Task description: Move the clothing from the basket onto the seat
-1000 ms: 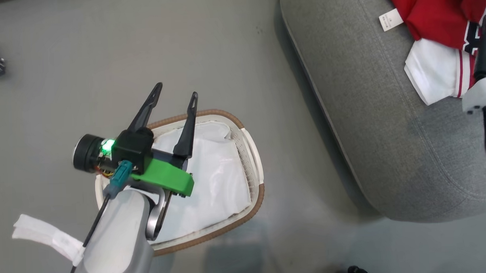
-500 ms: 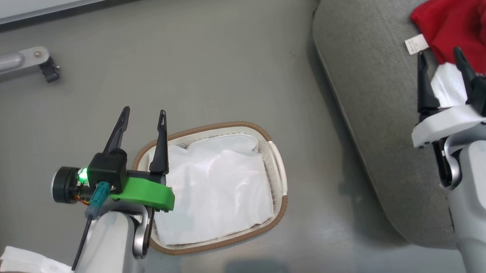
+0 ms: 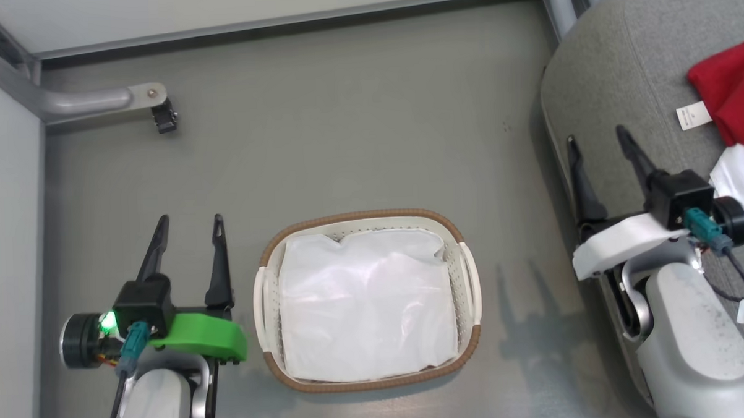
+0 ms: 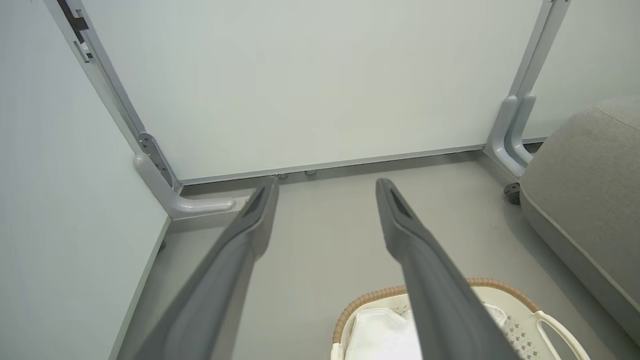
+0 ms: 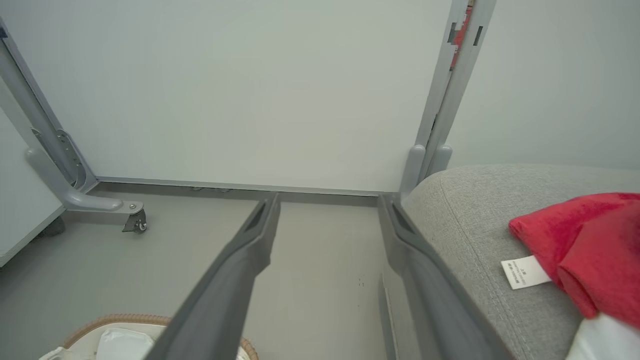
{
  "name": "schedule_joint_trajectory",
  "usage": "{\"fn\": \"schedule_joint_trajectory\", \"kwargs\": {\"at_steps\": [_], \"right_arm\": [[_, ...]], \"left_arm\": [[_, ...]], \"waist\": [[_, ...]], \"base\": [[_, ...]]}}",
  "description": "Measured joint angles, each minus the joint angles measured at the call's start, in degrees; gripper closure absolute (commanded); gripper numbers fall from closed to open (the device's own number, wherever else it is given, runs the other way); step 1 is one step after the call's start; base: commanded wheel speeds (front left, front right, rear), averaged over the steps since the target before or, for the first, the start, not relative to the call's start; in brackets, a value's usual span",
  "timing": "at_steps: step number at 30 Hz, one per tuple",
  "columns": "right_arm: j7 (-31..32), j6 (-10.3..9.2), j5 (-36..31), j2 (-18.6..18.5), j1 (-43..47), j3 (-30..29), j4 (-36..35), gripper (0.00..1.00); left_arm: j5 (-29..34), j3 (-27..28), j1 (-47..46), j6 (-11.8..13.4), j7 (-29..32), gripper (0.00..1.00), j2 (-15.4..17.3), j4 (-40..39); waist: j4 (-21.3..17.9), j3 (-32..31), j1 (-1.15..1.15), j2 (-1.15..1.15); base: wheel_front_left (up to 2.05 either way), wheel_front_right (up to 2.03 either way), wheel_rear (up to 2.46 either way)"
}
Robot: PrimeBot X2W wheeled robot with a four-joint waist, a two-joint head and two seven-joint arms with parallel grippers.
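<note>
the red clothing (image 3: 730,91) lies up on the grey seat (image 3: 615,70), at the far right of the head view, with its white fabric (image 3: 739,177) just below the red and a small white label (image 3: 693,115) sticking out at its left edge. the basket (image 3: 363,215) sits on the grey floor (image 3: 344,123), apart from the seat and to its left, with a crumpled white liner sheet (image 3: 366,314) covering its inside. the left gripper (image 3: 190,219) hangs over the floor just beside the basket's left handle, its two dark fingers spread wide with nothing between them. the right gripper (image 3: 596,135) hangs over the seat's left edge, between the basket and the clothing, its fingers likewise spread and holding nothing; its tips are near the label but apart from the cloth. behind the basket a pale wall panel (image 3: 247,15) closes off the space. at the left corner a grey metal leg (image 3: 90,102) with a small black caster (image 3: 166,120) reaches out along the floor, and a pair of grey uprights (image 4: 520,125) stands where the panel meets the seat.
</note>
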Motion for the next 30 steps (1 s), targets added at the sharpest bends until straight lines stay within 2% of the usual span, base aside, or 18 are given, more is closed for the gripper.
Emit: {"fn": "schedule_joint_trajectory", "kwargs": {"at_steps": [12, 20, 30], "right_arm": [[0.0, 0.0, 0.7, 1.5, 6.0, 1.8, -0.9, 0.0], [0.0, 0.0, 1.5, 1.7, 11.0, 3.2, -0.6, 0.0], [0.0, 0.0, 3.5, 1.7, 13.5, 4.7, -0.1, 0.0]], "left_arm": [[1.6, 3.8, 4.9, -0.3, 0.0, 0.0, -0.6, -0.5], [2.1, 5.6, 10.7, -0.3, 0.0, 0.0, -0.8, -0.9], [1.8, 7.1, 13.5, -0.6, 0.0, 0.0, -0.9, -1.0]], "waist": [[1.9, -4.3, 0.0, 0.0], [1.8, -8.2, 0.0, 0.0], [1.6, -10.9, 0.0, 0.0]], "base": [[0.0, 0.0, 0.0], [0.0, 0.0, 0.0], [0.0, 0.0, 0.0]]}}
